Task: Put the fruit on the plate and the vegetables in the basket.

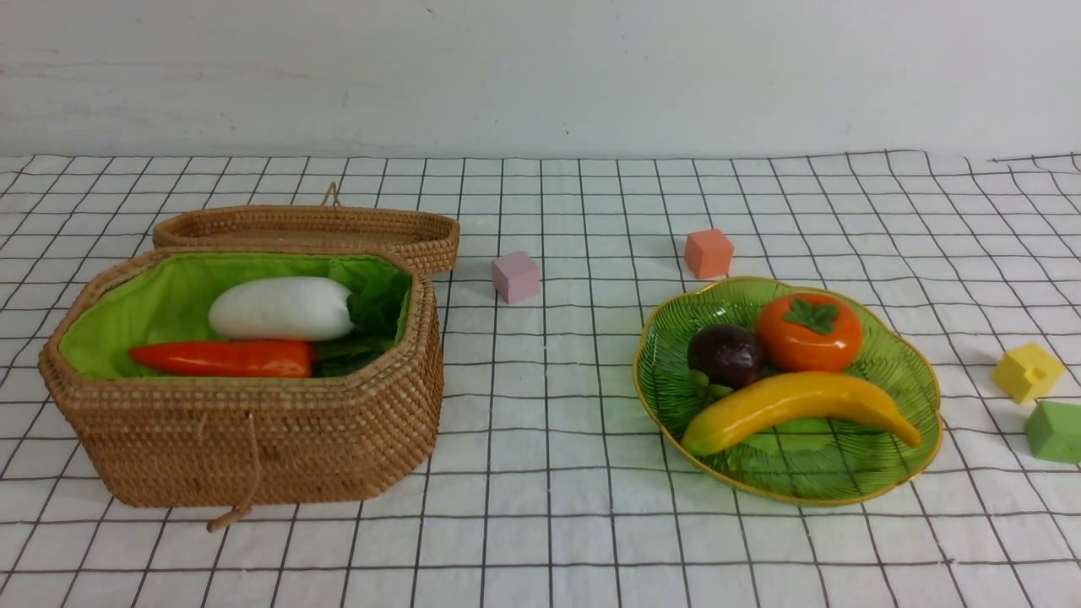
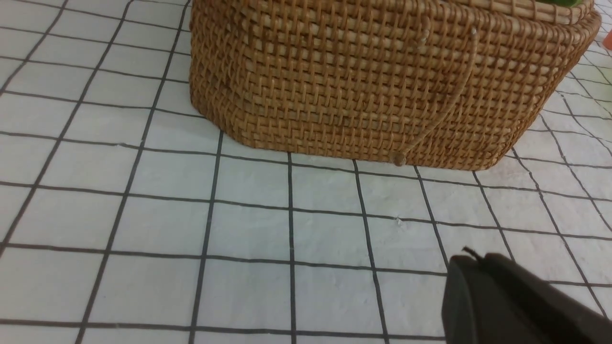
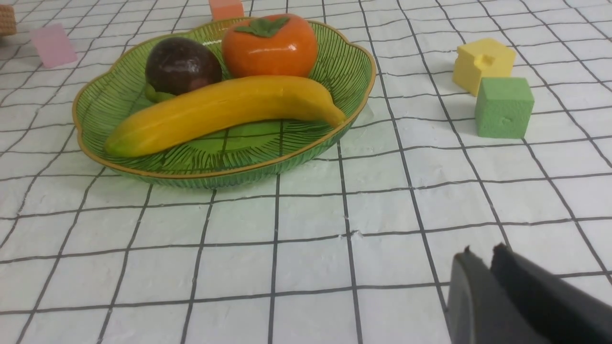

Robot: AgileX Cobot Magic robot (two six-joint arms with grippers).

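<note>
three fruits (image 1: 794, 371), two vegetables (image 1: 253, 329), four foam cubes (image 1: 708, 252).

Yellow banana (image 1: 798, 411), green plate (image 1: 916, 371), black-gridded white cloth (image 1: 549, 422)

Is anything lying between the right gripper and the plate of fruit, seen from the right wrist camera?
Nothing visible does. Only bare checked cloth lies between the right gripper and the plate. The green cube and yellow cube sit off to one side, apart from the plate.

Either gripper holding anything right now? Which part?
Nothing held. Left gripper and right gripper both show nothing between the fingers, over bare cloth.
</note>
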